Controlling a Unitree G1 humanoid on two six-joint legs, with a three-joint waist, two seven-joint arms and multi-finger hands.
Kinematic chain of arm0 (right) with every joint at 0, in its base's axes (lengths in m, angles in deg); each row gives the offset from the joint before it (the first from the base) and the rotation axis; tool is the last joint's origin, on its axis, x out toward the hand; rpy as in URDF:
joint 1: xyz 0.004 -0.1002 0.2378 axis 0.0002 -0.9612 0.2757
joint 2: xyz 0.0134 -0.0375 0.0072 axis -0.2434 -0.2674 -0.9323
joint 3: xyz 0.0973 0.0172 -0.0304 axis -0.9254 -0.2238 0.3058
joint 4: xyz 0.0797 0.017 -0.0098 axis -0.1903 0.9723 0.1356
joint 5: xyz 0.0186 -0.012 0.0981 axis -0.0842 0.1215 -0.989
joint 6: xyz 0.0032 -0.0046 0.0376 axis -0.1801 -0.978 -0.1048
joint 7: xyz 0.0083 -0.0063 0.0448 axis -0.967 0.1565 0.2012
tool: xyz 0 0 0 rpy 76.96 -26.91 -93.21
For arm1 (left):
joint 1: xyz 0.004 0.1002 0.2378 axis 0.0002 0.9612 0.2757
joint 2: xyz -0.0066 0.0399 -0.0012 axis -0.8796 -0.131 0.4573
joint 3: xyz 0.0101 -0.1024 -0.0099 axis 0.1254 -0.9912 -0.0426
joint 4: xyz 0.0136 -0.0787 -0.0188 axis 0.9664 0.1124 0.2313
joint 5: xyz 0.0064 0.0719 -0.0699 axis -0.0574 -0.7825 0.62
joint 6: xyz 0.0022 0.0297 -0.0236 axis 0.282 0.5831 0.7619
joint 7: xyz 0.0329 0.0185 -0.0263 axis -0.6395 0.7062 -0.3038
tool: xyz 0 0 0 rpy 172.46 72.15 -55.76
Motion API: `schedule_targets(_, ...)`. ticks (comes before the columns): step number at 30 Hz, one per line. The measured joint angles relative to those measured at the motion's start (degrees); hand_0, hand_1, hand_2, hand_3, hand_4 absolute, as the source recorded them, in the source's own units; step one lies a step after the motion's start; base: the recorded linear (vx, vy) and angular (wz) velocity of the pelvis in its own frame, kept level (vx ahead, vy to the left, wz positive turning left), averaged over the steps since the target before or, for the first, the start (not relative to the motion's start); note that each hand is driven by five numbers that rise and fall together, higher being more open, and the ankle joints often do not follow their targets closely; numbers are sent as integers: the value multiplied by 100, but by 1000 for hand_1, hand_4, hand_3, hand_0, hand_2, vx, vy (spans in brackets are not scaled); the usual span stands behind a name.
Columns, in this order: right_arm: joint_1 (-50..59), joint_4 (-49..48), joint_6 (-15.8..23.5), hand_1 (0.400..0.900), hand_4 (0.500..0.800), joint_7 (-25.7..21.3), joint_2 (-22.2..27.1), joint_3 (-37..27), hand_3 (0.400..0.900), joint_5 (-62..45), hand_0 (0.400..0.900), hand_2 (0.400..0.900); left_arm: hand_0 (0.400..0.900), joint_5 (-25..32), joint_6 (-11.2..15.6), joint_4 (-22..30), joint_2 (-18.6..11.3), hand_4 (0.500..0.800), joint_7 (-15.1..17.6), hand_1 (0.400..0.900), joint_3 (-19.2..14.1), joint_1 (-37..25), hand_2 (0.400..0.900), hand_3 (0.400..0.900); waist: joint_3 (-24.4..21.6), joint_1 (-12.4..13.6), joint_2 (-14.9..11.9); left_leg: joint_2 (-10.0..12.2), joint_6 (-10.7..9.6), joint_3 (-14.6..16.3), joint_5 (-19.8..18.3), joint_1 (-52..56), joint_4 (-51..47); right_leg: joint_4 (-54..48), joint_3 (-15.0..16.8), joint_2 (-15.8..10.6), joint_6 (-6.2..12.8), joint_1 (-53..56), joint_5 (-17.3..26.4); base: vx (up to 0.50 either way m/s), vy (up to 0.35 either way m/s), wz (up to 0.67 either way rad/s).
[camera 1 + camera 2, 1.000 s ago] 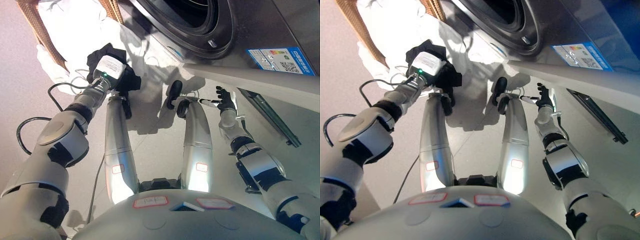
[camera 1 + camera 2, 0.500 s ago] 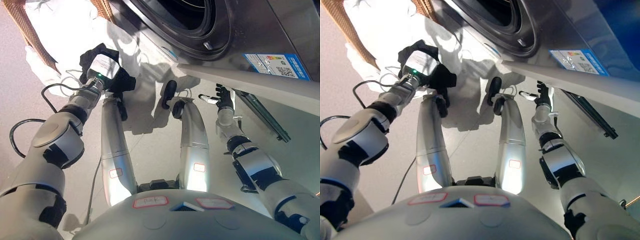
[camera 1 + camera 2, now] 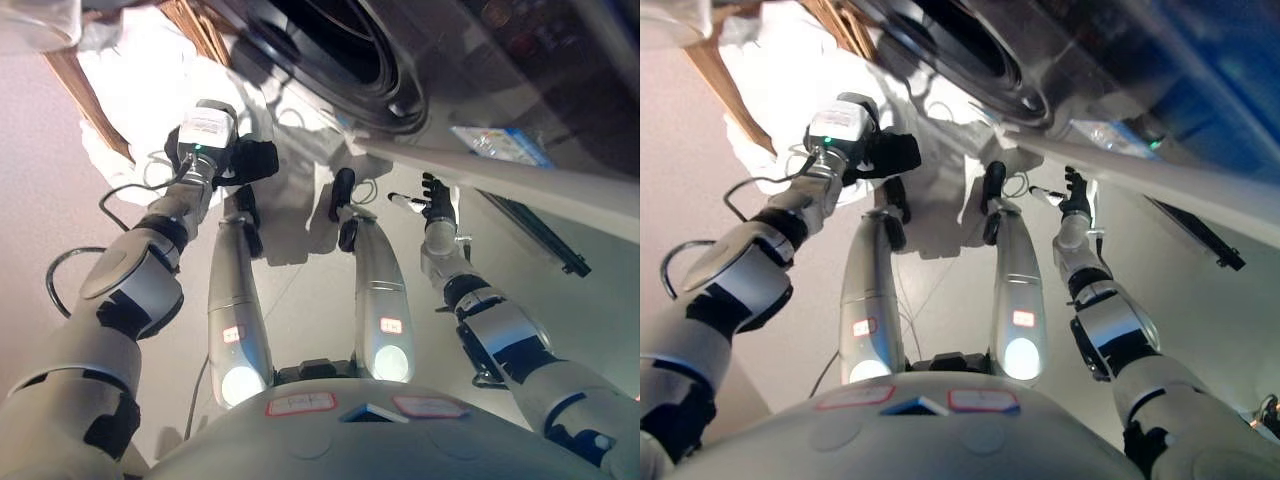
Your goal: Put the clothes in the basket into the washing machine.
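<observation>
**Clothes Transfer: Status at the Drum Opening**

Nearest the camera, the pale grey floor [image 3: 290, 290] lay under the robot's legs between the two arms. The right hand [image 3: 436, 200] was raised at the right of the view, just below the lower front edge of the machine, with its fingers spread straight and holding nothing. One white-tipped finger [image 3: 402, 199] pointed left.

Further out, on the left, the left hand [image 3: 248, 160] held a black garment beside the wrist. Its fingers were closed on the cloth. The hand sat against the crumpled white garment [image 3: 150, 90], which spilled from the brown woven wicker basket [image 3: 200, 25] and trailed toward the floor under the machine.

Farthest out, the silver front-loading washing machine [image 3: 480, 80] filled the upper right, with its dark round drum opening [image 3: 340, 50] open. No cloth was visible inside it. The task was judged to be at its first pick-up stage.

Recommended procedure for this step:
- Secure a full bunch of the black garment, not one loose edge.
- Lift high enough that the trailing cloth clears the basket rim and the lower lip of the opening.
- Use the free right hand to gather and support the hanging part.
- Release only once the bundle is well inside the drum.
</observation>
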Motion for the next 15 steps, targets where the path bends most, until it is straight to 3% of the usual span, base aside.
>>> schedule_targets(3,-278,-237,-14,900,800,18,-32,-7,900,6,900,900,400,1364,336,418,284,500,-42,400,-795,408,400,400,23,-3,-21,-38,-59,32,166,501,-547,-455,-14,47,16,439,121,30,-37,-8)
schedule_targets(7,-454,-425,-20,900,800,83,-17,-49,900,6,900,900,400,3211,989,790,712,500,-311,400,-1190,821,400,400,70,-31,-71,-36,-118,102,296,976,-1029,-858,5,124,-9,820,244,57,25,-34)
schedule_targets(8,-335,-529,-113,900,800,198,76,98,900,-44,900,900,400,3822,831,825,775,500,-608,400,-1302,679,400,400,85,-25,-106,-21,-139,139,320,1077,-1096,-953,31,141,-12,870,277,128,53,-55)
schedule_targets(9,19,-122,-325,900,800,482,32,-3,900,-71,900,900,400,4297,531,52,791,500,-1183,400,-1059,96,400,400,82,-29,-131,-19,-144,194,335,1080,-1087,-959,145,192,-51,857,324,160,-24,-20)
schedule_targets(10,369,46,-475,900,800,388,-21,-60,900,-219,900,900,400,4889,662,61,807,500,-1064,400,-1897,16,400,400,93,-168,-189,70,-145,304,283,1140,-1191,-1172,154,209,-38,895,365,159,-49,-9)
schedule_targets(12,426,52,-446,900,800,290,149,-108,900,-201,900,900,400,5838,965,99,1110,500,-809,400,-2288,-296,400,400,89,-107,-159,74,-195,349,415,1222,-1397,-1632,186,278,-71,1016,725,49,-35,-11)
schedule_targets(15,853,411,-617,900,800,92,91,-130,900,-227,900,900,400,6631,1038,-159,1408,500,-711,400,-2578,-982,400,400,85,-154,-165,84,-221,268,511,1219,-1493,-1796,130,336,-103,1094,826,34,-28,-16)
